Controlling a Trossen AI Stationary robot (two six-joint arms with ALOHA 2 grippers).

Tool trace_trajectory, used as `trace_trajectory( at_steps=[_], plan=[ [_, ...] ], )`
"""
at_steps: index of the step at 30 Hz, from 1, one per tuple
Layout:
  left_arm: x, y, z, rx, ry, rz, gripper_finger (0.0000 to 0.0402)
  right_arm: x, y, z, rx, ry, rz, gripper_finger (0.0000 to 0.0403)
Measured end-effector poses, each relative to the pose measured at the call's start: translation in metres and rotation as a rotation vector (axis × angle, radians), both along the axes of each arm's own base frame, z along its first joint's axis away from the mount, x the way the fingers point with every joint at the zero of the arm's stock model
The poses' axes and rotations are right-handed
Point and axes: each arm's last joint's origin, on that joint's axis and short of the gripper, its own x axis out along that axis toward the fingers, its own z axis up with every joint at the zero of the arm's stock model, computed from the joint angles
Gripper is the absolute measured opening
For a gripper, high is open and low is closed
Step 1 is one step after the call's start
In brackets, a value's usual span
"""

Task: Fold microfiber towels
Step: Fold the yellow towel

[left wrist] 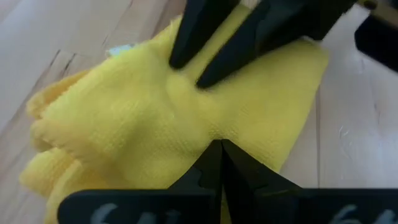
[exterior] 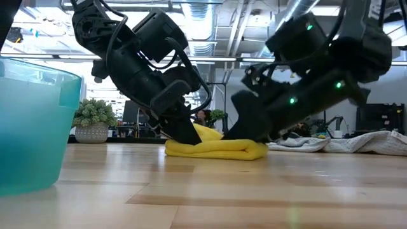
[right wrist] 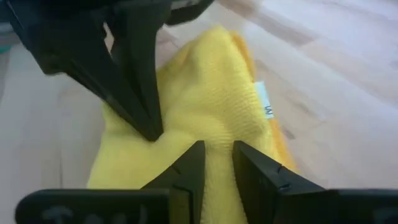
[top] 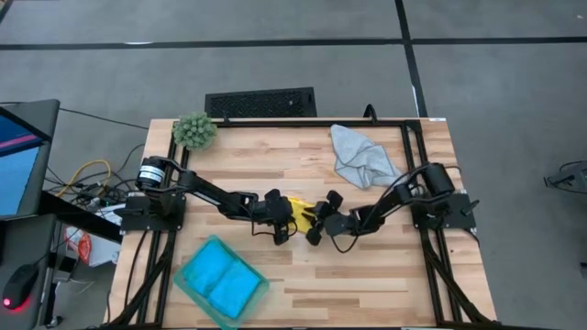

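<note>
Yellow towel (top: 300,212), folded into a low bundle, lies near the middle of the bench (top: 367,275), mostly hidden from above by the two grippers that meet over it. In the low view the bundle shows only as a flat roll between the dark arms, one corner poking up behind. The left gripper (left wrist: 219,152) has its fingers pressed together, tips down on the yellow cloth; whether any fabric is caught between them cannot be made out. The right gripper (right wrist: 217,155) stands with its fingers partly spread and the yellow cloth lying beneath them, so it pinches no fold of the towel. A small white tag (right wrist: 263,102) sits at one edge of the bundle; its print is too small to read.

A light grey towel (top: 361,154) lies crumpled near the far right corner of the bench. A teal bin (top: 220,280) near the front left corner holds bright blue cloth (top: 216,276); how many pieces is unclear. A fuzzy green plant ball (top: 194,130) rests at the far left corner.
</note>
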Motion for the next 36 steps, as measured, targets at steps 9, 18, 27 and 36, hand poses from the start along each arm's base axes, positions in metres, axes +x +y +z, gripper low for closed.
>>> trace_trajectory(
  at_steps=[9,18,27,36],
  plan=[
    [0.010,0.000,0.042,0.023,-0.106,-0.015,0.0000,0.002,-0.001,-0.006,0.034,0.005,0.019,0.0109],
    [0.014,0.010,0.037,0.182,-0.090,-0.025,0.0000,0.002,-0.001,-0.006,0.036,0.006,0.018,0.0109],
    [0.017,0.031,0.001,0.133,-0.003,0.089,0.0000,0.001,-0.001,-0.006,0.036,0.008,0.018,0.0109],
    [0.015,0.034,0.006,0.105,0.004,0.080,0.0000,-0.007,-0.001,0.041,0.070,0.013,0.084,0.0109]
  ],
)
